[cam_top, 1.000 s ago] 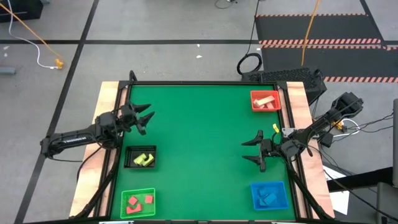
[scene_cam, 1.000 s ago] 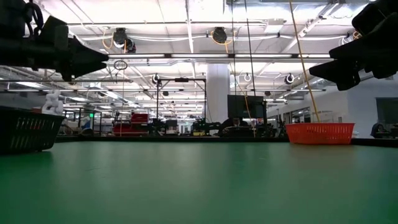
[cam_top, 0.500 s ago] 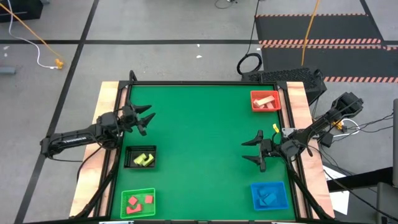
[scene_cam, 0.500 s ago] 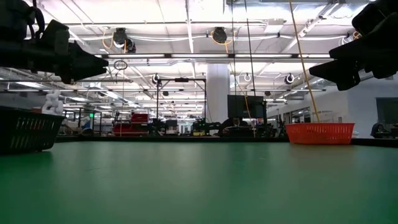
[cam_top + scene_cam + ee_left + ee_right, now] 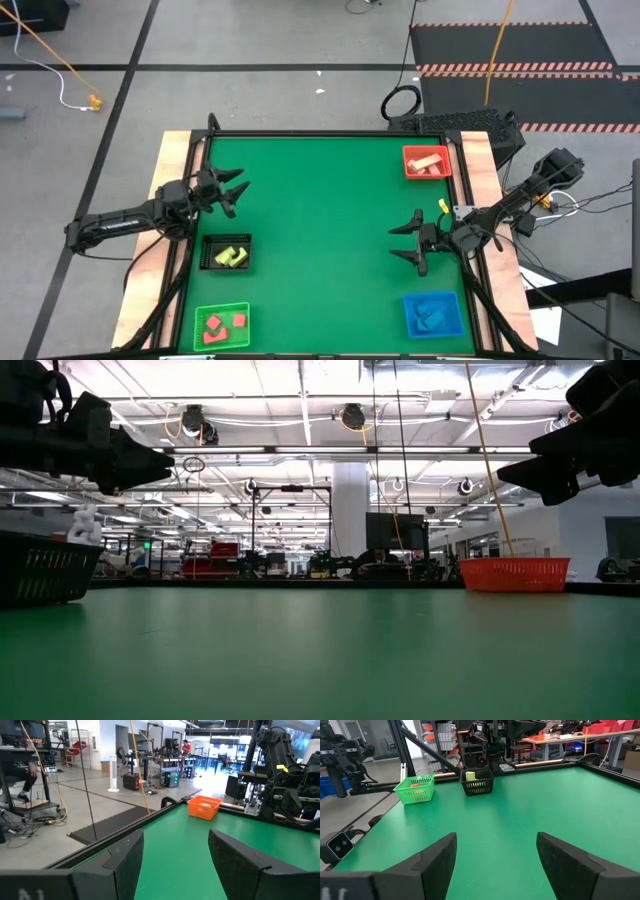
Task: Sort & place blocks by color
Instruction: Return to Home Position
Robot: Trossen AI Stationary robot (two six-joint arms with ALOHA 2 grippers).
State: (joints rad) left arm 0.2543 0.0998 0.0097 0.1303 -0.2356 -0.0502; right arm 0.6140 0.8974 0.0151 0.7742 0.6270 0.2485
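The blocks lie sorted in four small baskets at the mat's sides. Yellow blocks (image 5: 230, 257) fill the black basket (image 5: 208, 243), red blocks (image 5: 224, 325) the green basket (image 5: 199, 312), blue blocks (image 5: 432, 315) the blue basket (image 5: 409, 299), and pale tan blocks (image 5: 427, 162) the red basket (image 5: 409, 153). My left gripper (image 5: 236, 192) hovers open over the mat's left side, above the black basket. My right gripper (image 5: 407, 241) hovers open over the right side, between the red and blue baskets. Neither holds anything.
The green mat (image 5: 320, 230) is bare between the baskets. A small yellow item (image 5: 442, 206) sits on the right arm by the table's right edge. In the right wrist view the green basket (image 5: 416, 788) and black basket (image 5: 477, 781) stand across the mat.
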